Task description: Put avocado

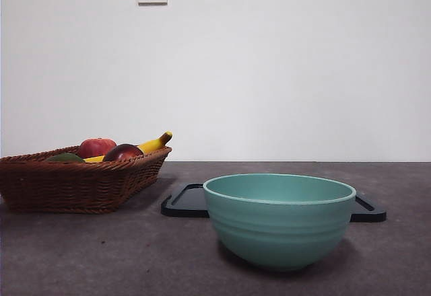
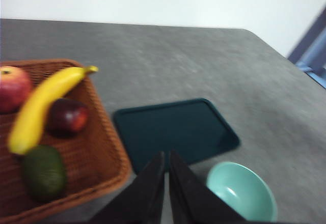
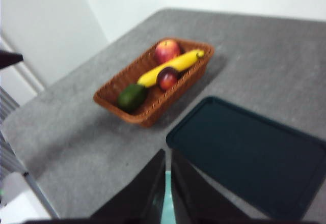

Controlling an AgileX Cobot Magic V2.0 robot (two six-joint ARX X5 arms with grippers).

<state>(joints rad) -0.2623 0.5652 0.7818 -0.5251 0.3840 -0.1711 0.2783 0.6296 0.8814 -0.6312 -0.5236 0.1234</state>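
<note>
The avocado is dark green and lies in the brown wicker basket, at the end nearest the table's front. It also shows in the right wrist view and peeks over the basket rim in the front view. My left gripper is shut and empty, high above the table between the basket and the bowl. My right gripper is shut and empty, high above the table near the tray. Neither gripper shows in the front view.
The basket also holds a red apple, a banana and a dark red-purple fruit. A black tray lies flat mid-table. A teal bowl stands in front of it.
</note>
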